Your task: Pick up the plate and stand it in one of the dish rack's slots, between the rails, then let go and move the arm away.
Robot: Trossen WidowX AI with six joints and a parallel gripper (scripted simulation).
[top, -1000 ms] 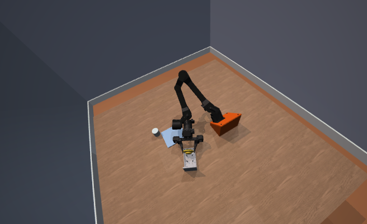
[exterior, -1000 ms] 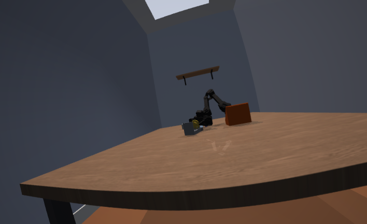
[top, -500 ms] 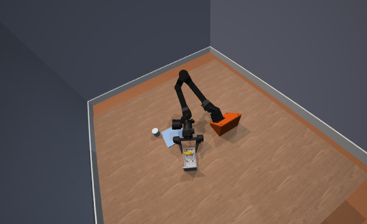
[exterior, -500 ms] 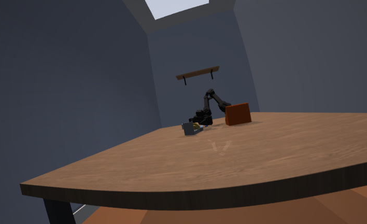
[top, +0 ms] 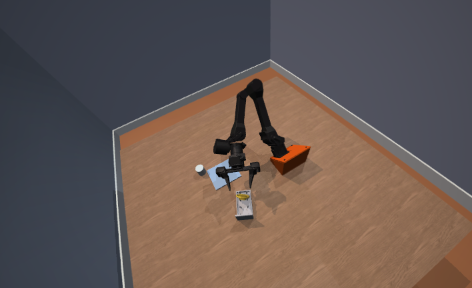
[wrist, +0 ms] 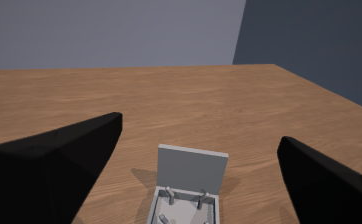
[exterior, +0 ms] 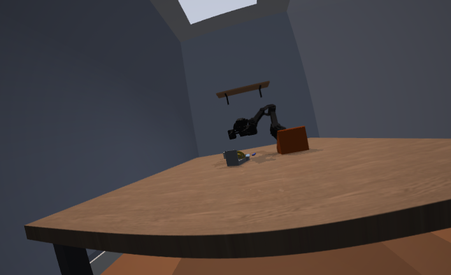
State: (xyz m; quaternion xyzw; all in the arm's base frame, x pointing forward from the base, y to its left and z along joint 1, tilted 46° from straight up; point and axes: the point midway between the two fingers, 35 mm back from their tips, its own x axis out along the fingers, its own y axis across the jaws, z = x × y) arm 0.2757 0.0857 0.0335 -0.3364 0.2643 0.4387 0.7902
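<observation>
Sitting leftmost on the table (top: 338,222) is a white cup (top: 199,169), then a pale blue mat (top: 219,179), then the tool (top: 240,186) hanging spread and empty above the grey dish rack (top: 244,207), whose near end holds the yellow plate (top: 243,195) upright.

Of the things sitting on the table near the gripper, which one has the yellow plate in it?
The grey dish rack, just in front of the open gripper. The plate sits at its near end; the blue mat and white cup hold nothing.
</observation>
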